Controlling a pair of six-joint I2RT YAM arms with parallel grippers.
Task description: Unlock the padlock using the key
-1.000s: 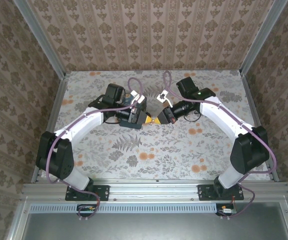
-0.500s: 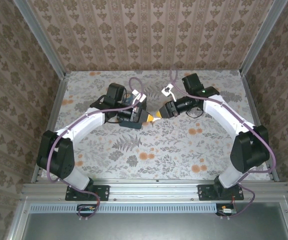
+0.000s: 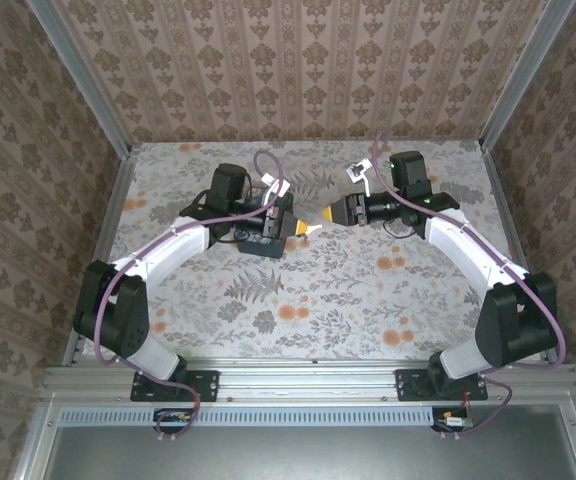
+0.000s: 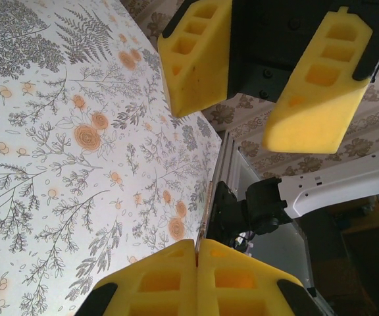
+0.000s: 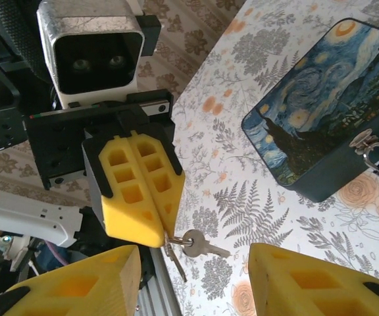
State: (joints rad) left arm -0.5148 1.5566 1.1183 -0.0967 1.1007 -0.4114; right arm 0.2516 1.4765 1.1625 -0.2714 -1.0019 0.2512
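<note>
Key (image 5: 199, 245) hangs over floral table (image 3: 318, 290); patterned walls (image 3: 308, 70); padlock (image 5: 368, 148) perhaps on box (image 5: 321, 112).

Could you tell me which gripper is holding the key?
The left gripper: it is shut on the key, while the right gripper stands open.

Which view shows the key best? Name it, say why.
Right wrist: the key hangs plainly below the shut left gripper. From the top it is too small to tell; the left wrist leaves it unclear.

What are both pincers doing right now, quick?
Left pincer: closed, holding the small silver metal keys.
Right pincer: open, empty.
</note>
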